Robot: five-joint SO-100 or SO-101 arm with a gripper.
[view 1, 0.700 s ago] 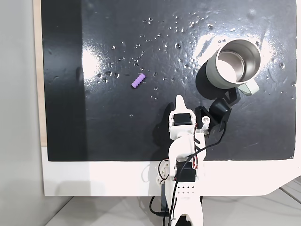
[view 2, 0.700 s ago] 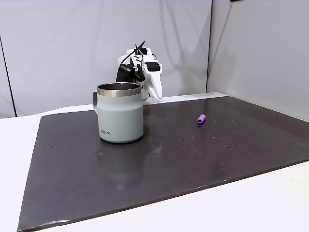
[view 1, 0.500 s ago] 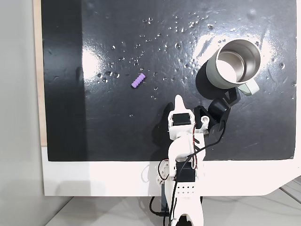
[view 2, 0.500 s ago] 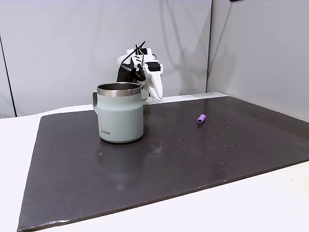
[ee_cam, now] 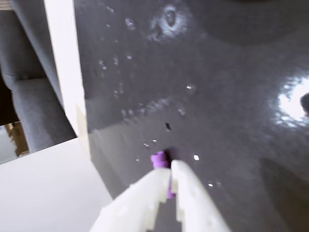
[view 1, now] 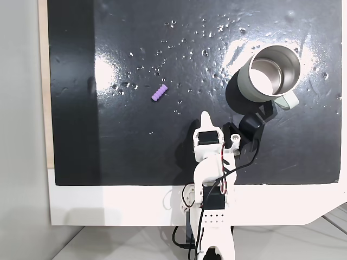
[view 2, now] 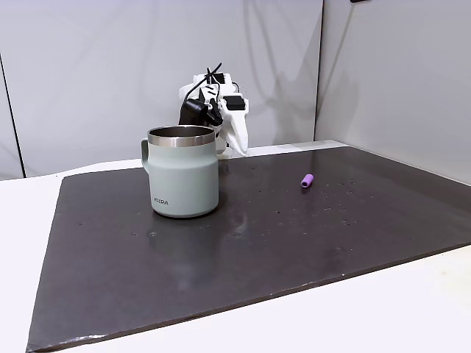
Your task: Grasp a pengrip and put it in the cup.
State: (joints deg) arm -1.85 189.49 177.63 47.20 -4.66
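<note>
black mat [view 1: 135, 146], white table [view 1: 108, 206], grey wall [view 2: 88, 73]

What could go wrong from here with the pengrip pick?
1. The pengrip is tiny and ridged, lying loose on the glossy black mat; a slightly off approach could roll or push it away.
2. The gripper looks nearly shut in the wrist view; if it descends like that it may press on the pengrip instead of straddling it.
3. The cup stands close beside the arm, so a swing could clip it.

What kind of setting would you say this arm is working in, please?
Probably an indoor tabletop test bench: a black mat on a white table, plain grey wall panels behind, with a cup and a purple pengrip laid out.
</note>
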